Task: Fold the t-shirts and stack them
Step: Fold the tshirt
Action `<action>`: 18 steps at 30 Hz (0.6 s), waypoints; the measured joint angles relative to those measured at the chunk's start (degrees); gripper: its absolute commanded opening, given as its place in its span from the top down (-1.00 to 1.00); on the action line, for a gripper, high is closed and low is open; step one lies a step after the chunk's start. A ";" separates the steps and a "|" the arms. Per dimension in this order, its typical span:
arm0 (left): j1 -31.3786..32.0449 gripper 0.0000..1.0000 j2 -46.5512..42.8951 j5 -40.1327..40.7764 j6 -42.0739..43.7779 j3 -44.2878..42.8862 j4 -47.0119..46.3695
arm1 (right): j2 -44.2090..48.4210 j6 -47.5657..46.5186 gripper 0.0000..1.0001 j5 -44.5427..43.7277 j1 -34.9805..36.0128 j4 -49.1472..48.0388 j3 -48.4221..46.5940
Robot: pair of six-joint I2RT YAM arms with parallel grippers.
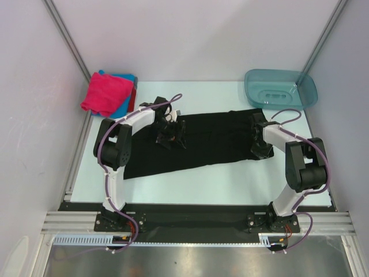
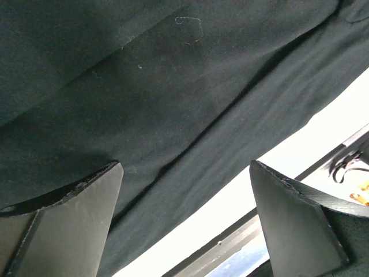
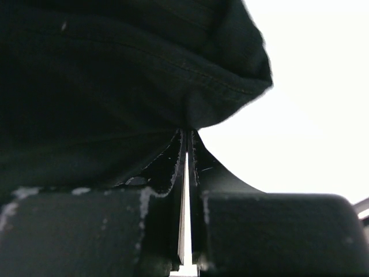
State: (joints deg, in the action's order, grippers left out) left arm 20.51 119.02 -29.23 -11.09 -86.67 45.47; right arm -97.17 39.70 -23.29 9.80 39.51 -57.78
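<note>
A large black t-shirt point(image 1: 213, 141) lies spread flat across the middle of the table. My left gripper point(image 1: 170, 135) hovers over its left part, fingers point(image 2: 75, 225) wide open, with only black cloth point(image 2: 173, 92) below them. At the shirt's right edge, my right gripper point(image 1: 259, 144) is down on the cloth. In the right wrist view this gripper point(image 3: 187, 131) is shut, its tips pinching a bunched hem of the black shirt point(image 3: 225, 98). A folded magenta-pink shirt point(image 1: 104, 95) lies on a blue one point(image 1: 125, 77) and a red one point(image 1: 134, 97) at the back left.
A translucent teal basin point(image 1: 281, 88) stands at the back right corner. Grey walls close in the left, back and right sides. The pale table surface point(image 1: 230, 184) runs to a black rail along the near edge, where both arm bases are bolted.
</note>
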 measured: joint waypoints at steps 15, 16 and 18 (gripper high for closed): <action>0.00 -1.00 -0.22 1.22 2.23 0.00 0.66 | 7.19 3.56 0.08 -7.54 -1.14 16.11 0.63; 0.00 -0.99 -0.22 1.22 2.29 0.00 0.68 | 7.91 3.96 -0.13 -7.74 -1.14 17.20 0.59; 0.00 -0.99 -0.22 1.22 2.58 -0.02 0.76 | 9.33 4.13 -0.33 -8.17 -1.14 19.21 0.44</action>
State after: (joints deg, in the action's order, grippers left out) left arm 20.51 118.80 -28.01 -8.51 -86.70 46.24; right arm -87.83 43.83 -31.46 8.67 58.72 -57.34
